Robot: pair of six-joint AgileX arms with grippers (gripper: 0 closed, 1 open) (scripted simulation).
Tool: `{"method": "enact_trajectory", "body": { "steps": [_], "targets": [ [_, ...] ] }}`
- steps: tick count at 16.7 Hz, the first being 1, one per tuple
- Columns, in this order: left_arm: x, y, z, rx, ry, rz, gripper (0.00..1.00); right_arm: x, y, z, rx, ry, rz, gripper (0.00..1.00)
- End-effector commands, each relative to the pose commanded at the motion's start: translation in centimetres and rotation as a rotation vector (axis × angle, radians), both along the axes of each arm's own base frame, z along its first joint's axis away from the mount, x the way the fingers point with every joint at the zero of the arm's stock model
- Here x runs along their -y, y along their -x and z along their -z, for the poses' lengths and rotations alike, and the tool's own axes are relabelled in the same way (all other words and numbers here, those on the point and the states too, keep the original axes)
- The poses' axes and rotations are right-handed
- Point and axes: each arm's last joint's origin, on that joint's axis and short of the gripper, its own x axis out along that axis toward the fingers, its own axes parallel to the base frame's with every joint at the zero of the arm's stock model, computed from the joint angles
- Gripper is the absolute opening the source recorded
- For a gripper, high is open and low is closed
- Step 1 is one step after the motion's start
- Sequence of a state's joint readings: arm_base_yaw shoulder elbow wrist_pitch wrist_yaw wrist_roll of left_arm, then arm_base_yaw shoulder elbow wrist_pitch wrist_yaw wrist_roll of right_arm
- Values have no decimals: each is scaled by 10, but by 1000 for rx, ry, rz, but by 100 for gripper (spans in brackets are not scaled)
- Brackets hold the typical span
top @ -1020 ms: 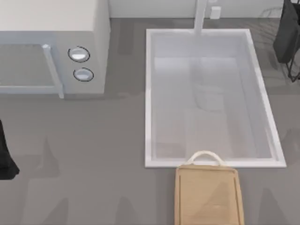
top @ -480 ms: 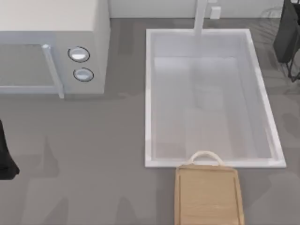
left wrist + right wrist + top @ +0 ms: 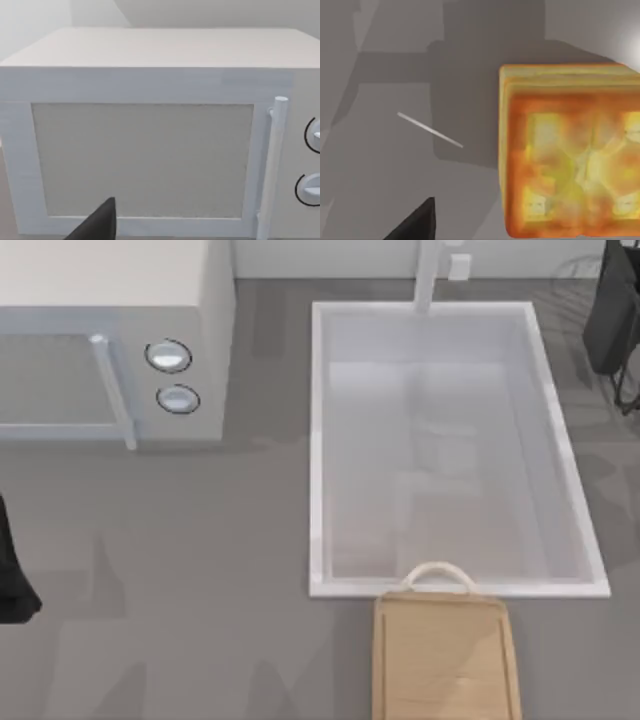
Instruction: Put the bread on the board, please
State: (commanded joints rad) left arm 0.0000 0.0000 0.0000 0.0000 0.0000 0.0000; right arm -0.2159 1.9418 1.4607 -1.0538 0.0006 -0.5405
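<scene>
The bread [image 3: 570, 150], a golden-orange toasted square with a paler crust edge, lies on the grey counter in the right wrist view, close below my right gripper and off to one side of it. The board [image 3: 446, 660] is a light tan wooden rectangle with a raised rim. It lies at the front edge of the table, right of centre, and its white loop handle [image 3: 437, 573] touches the sink's front rim. Nothing lies on the board. My right arm [image 3: 615, 310] is out of the top view. My left arm [image 3: 12, 575] is parked at the left edge.
A white microwave [image 3: 110, 340] with two round knobs stands at the back left, and its shut door [image 3: 142, 160] faces the left wrist camera. A large white sink [image 3: 318, 440] with a tap takes up the middle. Thin dark wires [image 3: 628, 390] stand at the far right.
The faint shading inside the sink and on the board has shifted a little. The board and my left arm stay where they were.
</scene>
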Motion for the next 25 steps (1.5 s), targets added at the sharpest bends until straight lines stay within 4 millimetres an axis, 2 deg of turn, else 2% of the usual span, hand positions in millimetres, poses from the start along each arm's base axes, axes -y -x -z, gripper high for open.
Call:
{"method": "enact_trajectory", "body": {
  "steps": [3, 8, 10, 16, 20, 25],
  "targets": [
    [0, 0, 0, 0, 0, 0, 100, 4, -9, 7, -34, -8, -10, 100],
    [0, 0, 0, 0, 0, 0, 100, 3, -9, 8, -34, -7, -13, 100],
    [0, 0, 0, 0, 0, 0, 100, 3, -9, 20, -38, -9, -9, 100],
    [0, 0, 0, 0, 0, 0, 100, 4, -9, 75, -32, -7, -10, 100],
    [0, 0, 0, 0, 0, 0, 100, 4, -9, 77, -34, -8, -10, 100],
    [0, 0, 0, 0, 0, 0, 100, 4, -9, 77, -34, -8, -10, 62]
  ]
}}
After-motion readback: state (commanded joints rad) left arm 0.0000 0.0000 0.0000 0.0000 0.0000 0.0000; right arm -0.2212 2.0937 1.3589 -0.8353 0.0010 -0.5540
